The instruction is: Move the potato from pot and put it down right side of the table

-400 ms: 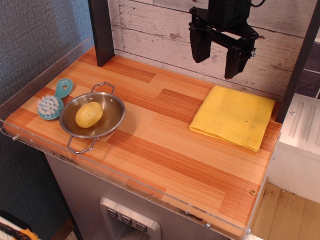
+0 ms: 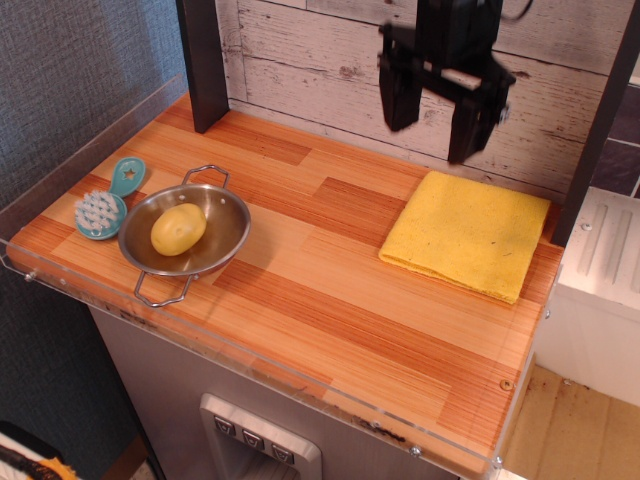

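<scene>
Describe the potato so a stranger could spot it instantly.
On the striped wooden table, look to the left end for the shiny steel two-handled pot. Inside lies the pale-yellow egg-shaped potato, rounded and smooth, unlike the teal bristled scrub brush alongside.

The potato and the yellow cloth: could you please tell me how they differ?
The potato is small, rounded and egg-shaped; the yellow cloth is flat, folded and much broader. The potato sits inside the steel pot at the left; the cloth lies directly on the table at the right. Both are yellow.
</scene>
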Motion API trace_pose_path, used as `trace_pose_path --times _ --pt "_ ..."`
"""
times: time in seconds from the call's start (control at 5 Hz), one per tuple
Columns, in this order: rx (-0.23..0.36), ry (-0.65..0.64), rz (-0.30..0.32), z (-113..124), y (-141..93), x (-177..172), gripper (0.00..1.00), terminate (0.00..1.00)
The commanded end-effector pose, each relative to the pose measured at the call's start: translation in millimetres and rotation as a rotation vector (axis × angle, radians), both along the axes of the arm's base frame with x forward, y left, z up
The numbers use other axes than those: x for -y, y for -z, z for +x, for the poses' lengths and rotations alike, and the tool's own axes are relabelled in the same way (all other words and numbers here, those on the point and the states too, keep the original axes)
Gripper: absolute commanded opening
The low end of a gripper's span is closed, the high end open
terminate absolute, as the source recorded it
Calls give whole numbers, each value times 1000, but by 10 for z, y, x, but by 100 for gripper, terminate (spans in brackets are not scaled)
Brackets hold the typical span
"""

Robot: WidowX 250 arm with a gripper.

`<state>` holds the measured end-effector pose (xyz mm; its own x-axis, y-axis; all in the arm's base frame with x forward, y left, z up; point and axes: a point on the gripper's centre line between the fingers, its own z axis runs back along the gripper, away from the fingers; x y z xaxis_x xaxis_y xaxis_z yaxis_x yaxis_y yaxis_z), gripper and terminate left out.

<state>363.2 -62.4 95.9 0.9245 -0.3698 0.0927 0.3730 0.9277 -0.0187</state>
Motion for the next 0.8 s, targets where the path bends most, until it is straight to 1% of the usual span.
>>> trace_pose_path --times 0.0,0.2,0.4,0.6 --pt "111 -54 -79 -364 -206 -475 100 0" --pt "124 -31 -48 -526 -326 -710 100 0" --pt "117 -43 19 -575 -288 -873 100 0" --pt "89 -85 97 -667 -124 -1069 100 0"
